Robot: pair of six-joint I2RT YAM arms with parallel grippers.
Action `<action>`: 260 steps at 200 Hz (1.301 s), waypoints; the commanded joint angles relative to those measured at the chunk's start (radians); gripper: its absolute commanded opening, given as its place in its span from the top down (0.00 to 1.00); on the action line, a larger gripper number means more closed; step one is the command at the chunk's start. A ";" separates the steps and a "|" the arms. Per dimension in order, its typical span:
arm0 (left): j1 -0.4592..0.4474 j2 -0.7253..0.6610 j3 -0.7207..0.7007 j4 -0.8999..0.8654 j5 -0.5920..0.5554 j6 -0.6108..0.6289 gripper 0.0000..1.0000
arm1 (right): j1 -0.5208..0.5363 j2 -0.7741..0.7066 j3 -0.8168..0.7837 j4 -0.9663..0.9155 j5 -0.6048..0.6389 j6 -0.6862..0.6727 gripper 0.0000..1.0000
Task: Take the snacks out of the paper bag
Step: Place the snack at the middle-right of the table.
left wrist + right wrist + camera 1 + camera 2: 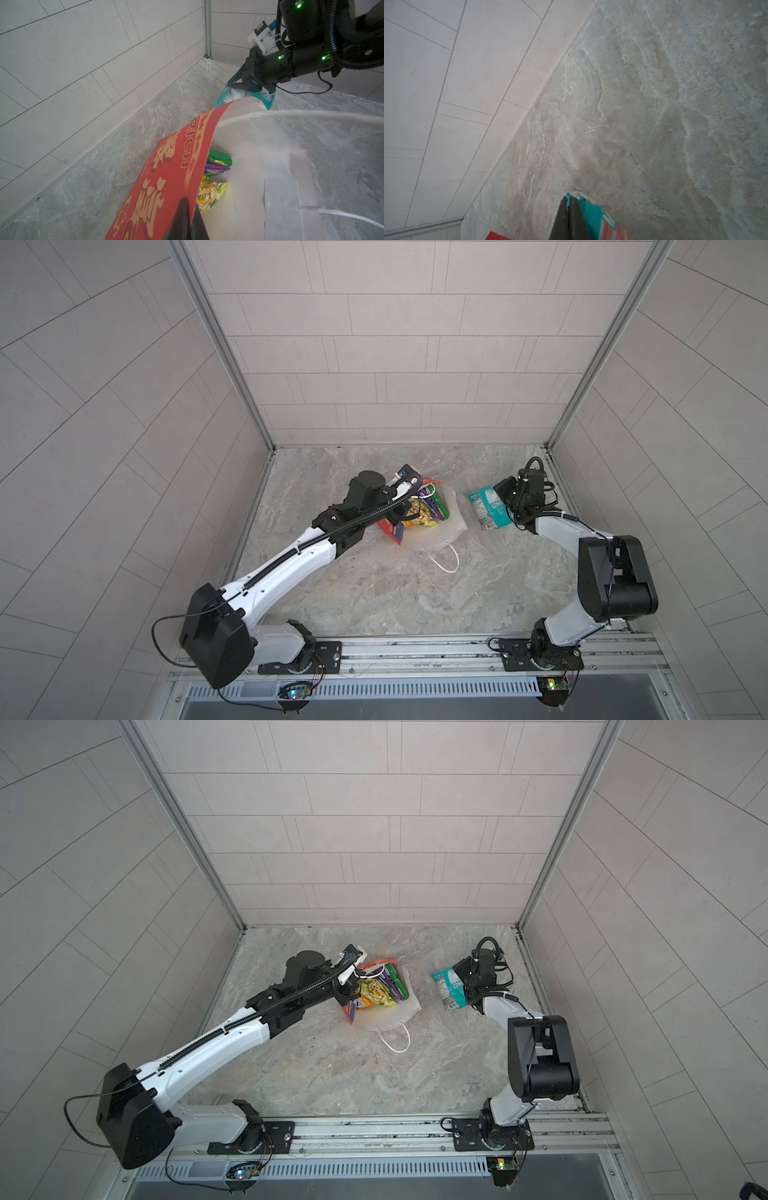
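Marble top: paper bag holds several snacks; left claw pinching its rim, right claw gripping teal packet

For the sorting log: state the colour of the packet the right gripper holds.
Teal; the packet shows best in a top view.

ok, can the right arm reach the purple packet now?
Probably not: right tool is shut on the teal packet. Otherwise the way looks free; left tool holds the paper bag open, purple packet exposed.
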 commanded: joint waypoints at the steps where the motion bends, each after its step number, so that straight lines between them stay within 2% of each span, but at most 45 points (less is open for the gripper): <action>1: -0.003 -0.027 -0.007 0.048 0.014 -0.001 1.00 | -0.006 0.056 0.047 0.049 0.059 0.064 1.00; 59: -0.003 -0.016 -0.005 0.050 0.012 0.001 1.00 | -0.010 0.175 0.081 0.104 0.082 0.158 1.00; 106: -0.003 -0.022 -0.006 0.049 0.012 0.000 1.00 | -0.019 0.175 0.023 0.161 0.118 0.231 1.00; 145: -0.003 -0.015 -0.004 0.050 0.018 -0.004 1.00 | -0.020 0.196 -0.012 0.199 0.013 0.294 0.96; 167: -0.003 -0.016 -0.009 0.054 0.021 -0.007 1.00 | -0.015 0.207 -0.037 0.221 0.002 0.331 0.96; 180: -0.003 -0.016 -0.010 0.055 0.021 -0.007 1.00 | -0.017 0.216 -0.052 0.260 -0.016 0.348 0.91; 224: -0.003 -0.019 -0.011 0.056 0.020 -0.007 1.00 | -0.021 0.093 -0.043 0.133 0.044 0.232 0.65; 260: -0.003 -0.024 -0.007 0.048 0.012 -0.013 1.00 | -0.024 -0.088 0.016 -0.034 0.036 0.045 0.61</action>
